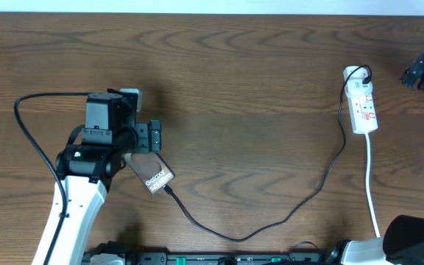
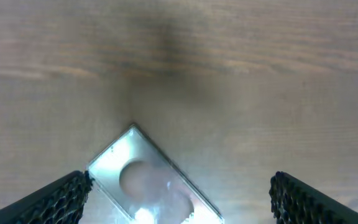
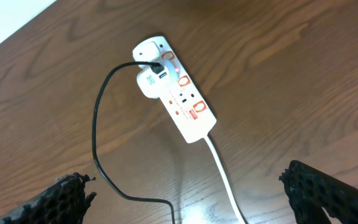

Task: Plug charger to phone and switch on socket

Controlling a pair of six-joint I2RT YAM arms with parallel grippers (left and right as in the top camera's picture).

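Observation:
The phone (image 1: 152, 175) lies slanted on the wooden table, its "Galaxy" lettering facing up. One glary corner of the phone (image 2: 148, 183) shows between the fingers of my left gripper (image 2: 179, 205), which stands open above it. In the overhead view my left gripper (image 1: 147, 137) hovers over the phone's upper end. The charger cable (image 1: 285, 217) runs from the phone's lower end in a long curve to the socket (image 1: 362, 105). My right gripper (image 3: 185, 199) is open above the table, short of the socket (image 3: 179, 93), and holds nothing. The charger cable (image 3: 95, 134) enters a white adaptor (image 3: 149, 53) on the strip.
The socket's white cord (image 1: 372, 195) trails toward the front edge, and the white cord (image 3: 222, 171) shows between my right fingers in the right wrist view. My right gripper (image 1: 422, 73) sits at the far right edge. The left arm's black cable (image 1: 28, 129) loops at the left.

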